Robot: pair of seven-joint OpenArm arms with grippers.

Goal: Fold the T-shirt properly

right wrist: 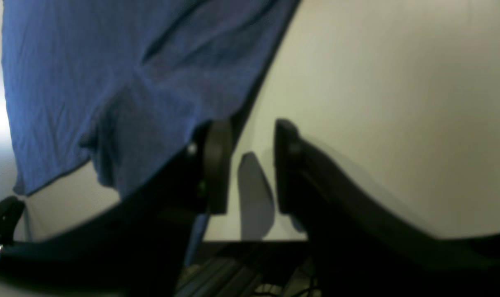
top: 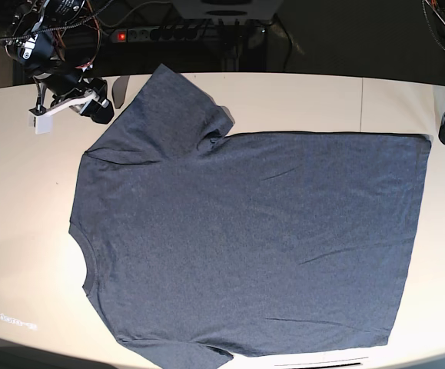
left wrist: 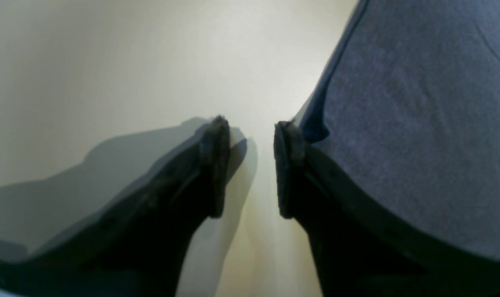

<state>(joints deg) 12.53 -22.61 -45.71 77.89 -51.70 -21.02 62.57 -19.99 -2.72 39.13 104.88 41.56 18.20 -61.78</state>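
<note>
The left gripper [left wrist: 250,165] is open and holds nothing. The right gripper [right wrist: 250,165] is open and empty too. Between them the T-shirt [top: 253,246] lies flat on the pale surface [top: 22,231]. It looks soft and floppy, so pinch a sleeve or hem corner.

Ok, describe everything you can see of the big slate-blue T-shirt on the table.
The heathered slate-blue short-sleeved cotton T-shirt lies spread flat on the pale tabletop, plain, without print. Its round ribbed collar points to the base view's left, its straight hem to the right. The far sleeve fans out with a small fold at the armpit; the near sleeve reaches the table's front edge. Light wrinkles cross the body. Neither gripper holds it.
</note>
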